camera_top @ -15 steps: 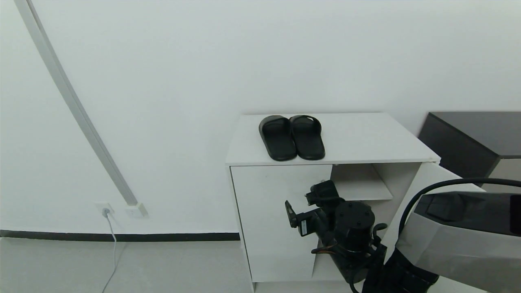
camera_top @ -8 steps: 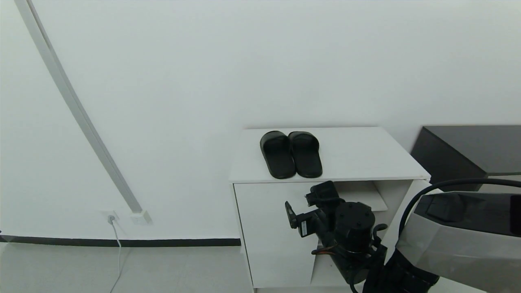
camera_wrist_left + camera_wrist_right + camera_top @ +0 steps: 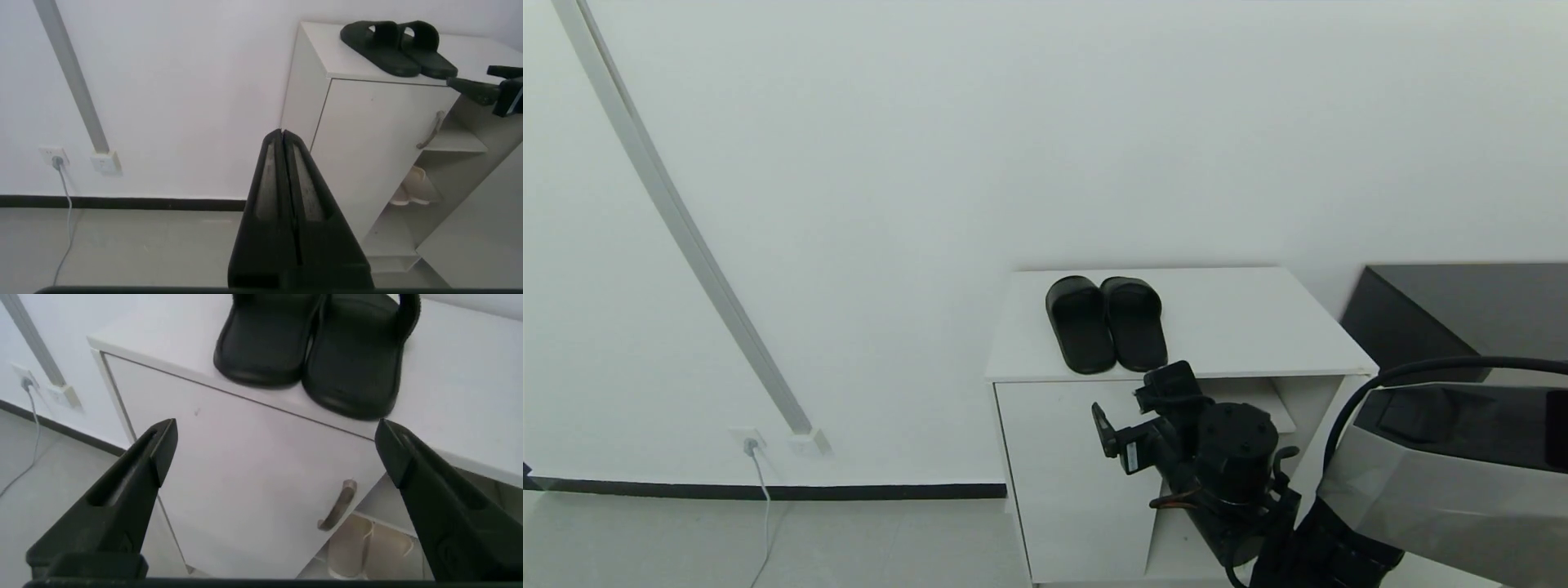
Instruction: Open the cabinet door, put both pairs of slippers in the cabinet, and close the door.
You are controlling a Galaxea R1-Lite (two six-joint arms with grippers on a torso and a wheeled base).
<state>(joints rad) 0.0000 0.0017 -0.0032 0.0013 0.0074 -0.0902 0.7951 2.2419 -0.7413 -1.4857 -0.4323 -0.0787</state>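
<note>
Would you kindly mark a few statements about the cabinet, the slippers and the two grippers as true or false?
1. The black slippers lie on top of the cabinet. True.
2. Both cabinet doors are shut. False: the left door is shut, but the other side stands open, showing a shelf.
3. Pale slippers sit inside the cabinet. True.
4. The right gripper is shut on a slipper. False: its jaws are wide apart and empty.
5. The left gripper is open. False: its jaws are pressed together, holding nothing.
</note>
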